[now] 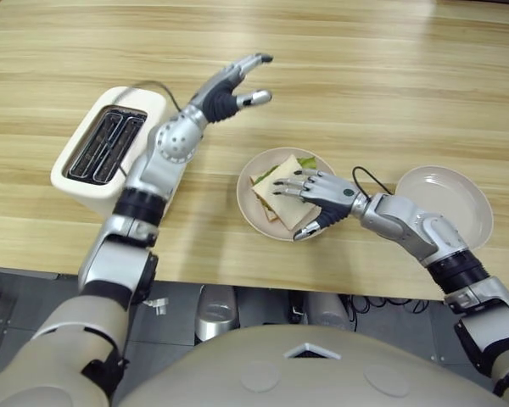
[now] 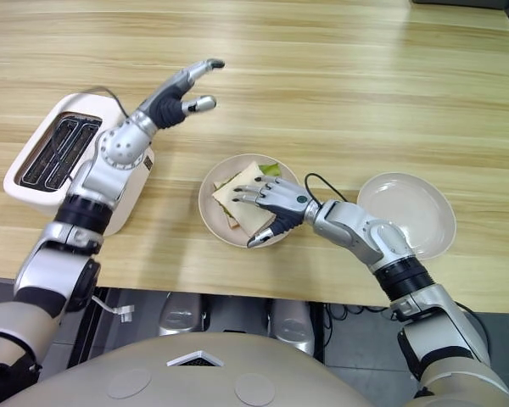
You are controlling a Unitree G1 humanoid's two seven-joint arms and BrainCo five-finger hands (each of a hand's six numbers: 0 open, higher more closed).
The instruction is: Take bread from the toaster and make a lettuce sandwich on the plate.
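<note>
Pale square bread slice [image 1: 287,165] over green lettuce [image 1: 309,161] lies on the round beige plate [image 1: 246,208]. Right hand [image 1: 320,197] rests flat directly atop it, fingers spread, gripping nothing. Left hand [image 1: 229,91] hangs open, well apart, beyond the cream toaster [image 1: 83,182].

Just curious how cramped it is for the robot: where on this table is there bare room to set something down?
The far half of the wooden table, beyond the toaster and both plates, is bare, apart from the left hand above it. The front is crowded: the right hand lies on the sandwich on its plate, the empty plate close beside.
</note>
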